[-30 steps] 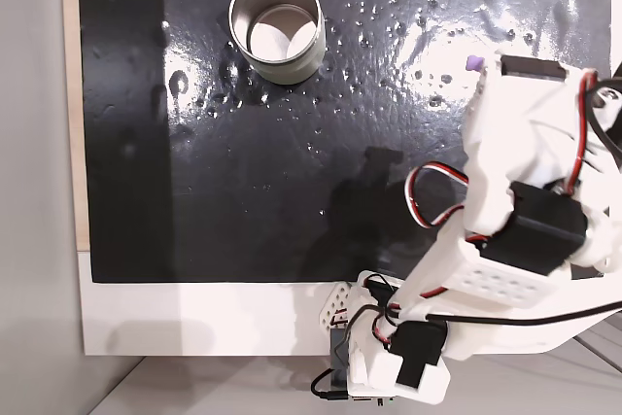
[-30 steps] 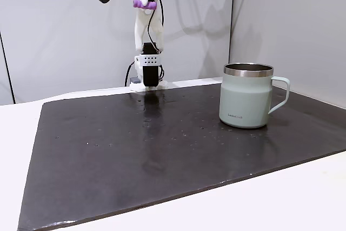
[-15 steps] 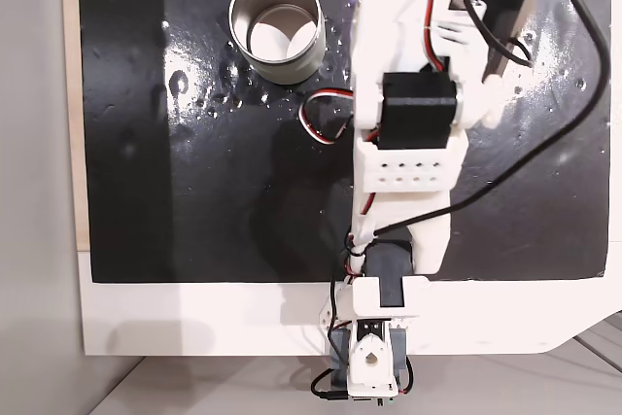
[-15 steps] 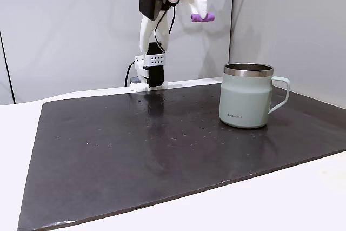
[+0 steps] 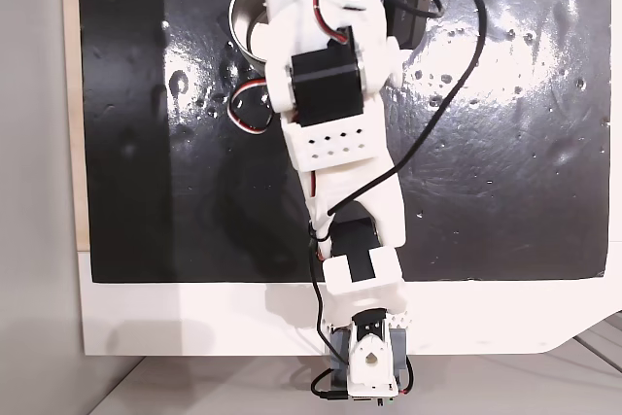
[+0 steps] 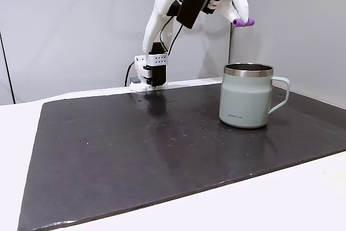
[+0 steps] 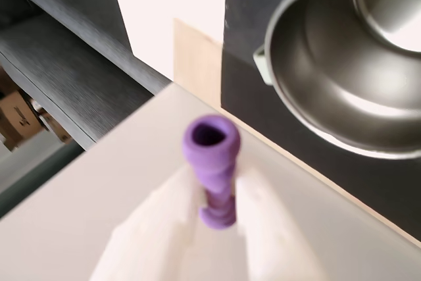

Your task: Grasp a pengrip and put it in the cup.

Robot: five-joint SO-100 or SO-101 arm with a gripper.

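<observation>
Black mat [image 6: 135, 155], pengrip [image 6: 243, 22] pinched in claw [image 6: 241, 20]

Your arm [image 5: 335, 133]: white printed plastic links, black servo blocks [image 5: 327, 85] set at the joints. One link carries a grid of small round holes. Red-white-black servo leads loop beside it; a black cable [image 5: 457, 75] trails along. White jaws.

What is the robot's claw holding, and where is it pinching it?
The gripper is holding the purple pengrip. Its two white fingers pinch the tube's thin middle and lower end, leaving the wider open end sticking out.
</observation>
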